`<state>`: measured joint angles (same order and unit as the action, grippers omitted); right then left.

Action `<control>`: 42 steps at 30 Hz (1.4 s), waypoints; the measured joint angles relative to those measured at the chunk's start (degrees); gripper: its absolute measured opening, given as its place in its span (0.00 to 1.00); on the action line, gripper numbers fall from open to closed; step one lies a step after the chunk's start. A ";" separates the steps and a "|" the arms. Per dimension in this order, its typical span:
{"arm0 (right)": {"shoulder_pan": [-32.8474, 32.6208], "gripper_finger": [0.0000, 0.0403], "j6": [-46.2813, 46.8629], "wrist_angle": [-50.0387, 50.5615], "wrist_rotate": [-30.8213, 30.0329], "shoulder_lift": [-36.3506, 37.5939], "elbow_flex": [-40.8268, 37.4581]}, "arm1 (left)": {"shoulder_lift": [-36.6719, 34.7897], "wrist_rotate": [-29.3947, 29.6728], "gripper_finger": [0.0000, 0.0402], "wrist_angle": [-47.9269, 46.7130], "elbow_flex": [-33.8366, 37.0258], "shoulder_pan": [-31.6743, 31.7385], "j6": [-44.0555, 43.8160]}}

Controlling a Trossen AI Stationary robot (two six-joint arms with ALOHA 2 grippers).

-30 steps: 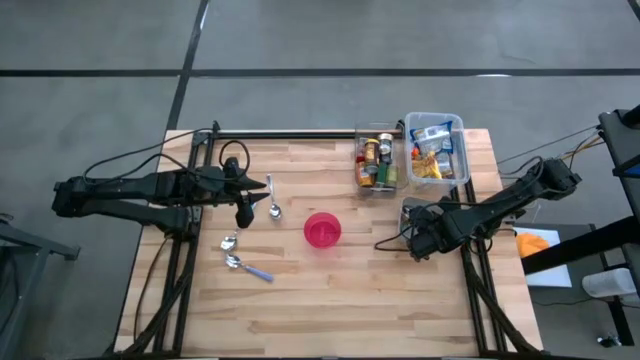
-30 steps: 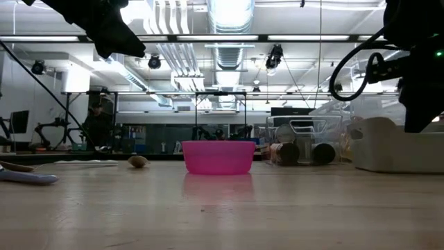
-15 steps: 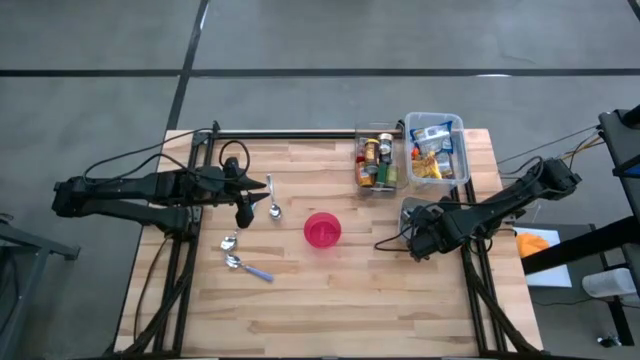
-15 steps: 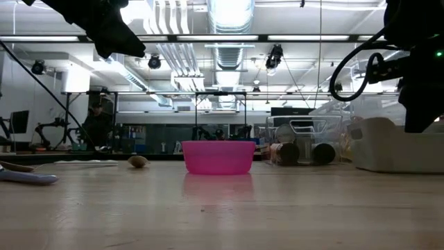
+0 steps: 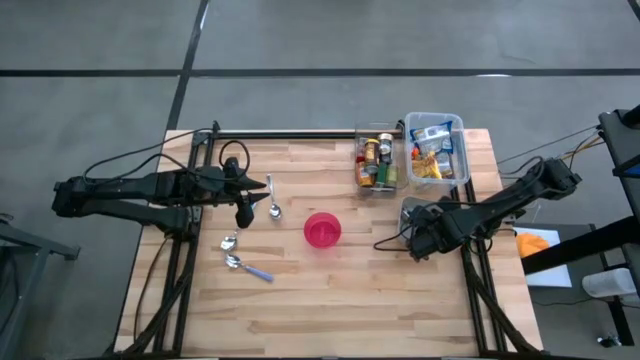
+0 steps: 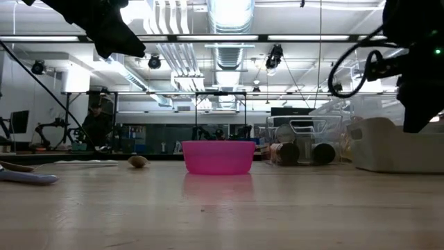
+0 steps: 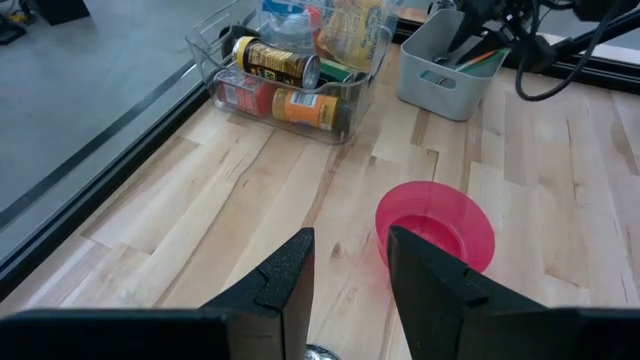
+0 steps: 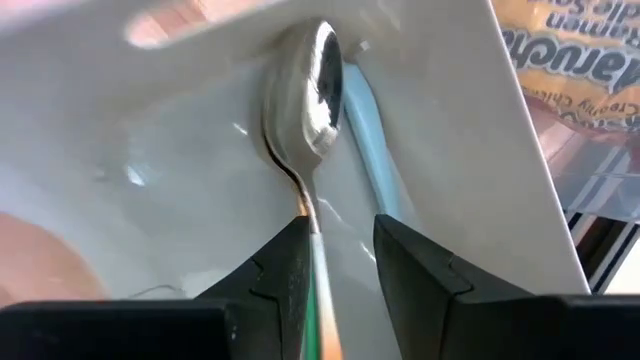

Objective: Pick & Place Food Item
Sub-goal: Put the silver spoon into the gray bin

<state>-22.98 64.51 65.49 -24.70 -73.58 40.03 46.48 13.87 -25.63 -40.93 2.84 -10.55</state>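
Right gripper (image 8: 338, 275), fingers slightly parted with a metal spoon with green handle (image 8: 305, 120) running between them, contact indiscernible, inside the grey rectangular bin (image 5: 418, 212). Left gripper (image 7: 350, 285), partly open and empty, above scattered spoons (image 5: 243, 252). Pink round plastic bowl (image 5: 322, 230) at centre; food items in clear containers (image 5: 410, 152) at the far edge.

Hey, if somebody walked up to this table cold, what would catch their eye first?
Probably the pink bowl, alone and empty near the middle of the wooden table. Next, the clear bin of spice jars and the snack tub side by side at the far edge. Then the right gripper, open and down inside a grey utensil bin over a metal spoon, while the left gripper hovers open above loose spoons.
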 joint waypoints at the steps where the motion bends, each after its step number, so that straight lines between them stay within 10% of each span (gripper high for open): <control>1: 0.00 0.27 0.00 0.18 -0.01 0.03 0.67 | 0.00 0.00 0.32 0.00 0.00 0.01 0.00; 13: -0.04 0.27 -1.46 2.01 -3.87 2.45 12.81 | 0.00 0.00 0.32 0.02 0.00 0.00 0.00; 25: 0.02 0.27 -38.27 -39.52 -18.81 9.45 6.77 | 0.00 0.00 0.32 0.02 0.00 0.00 0.00; 42: 13.35 0.27 -56.65 -86.33 2.18 25.95 -18.82 | 0.00 0.01 0.32 0.00 0.00 0.00 0.00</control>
<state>-9.63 7.86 -20.84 -22.52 -47.63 21.21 46.48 13.89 -25.63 -40.93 2.83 -10.55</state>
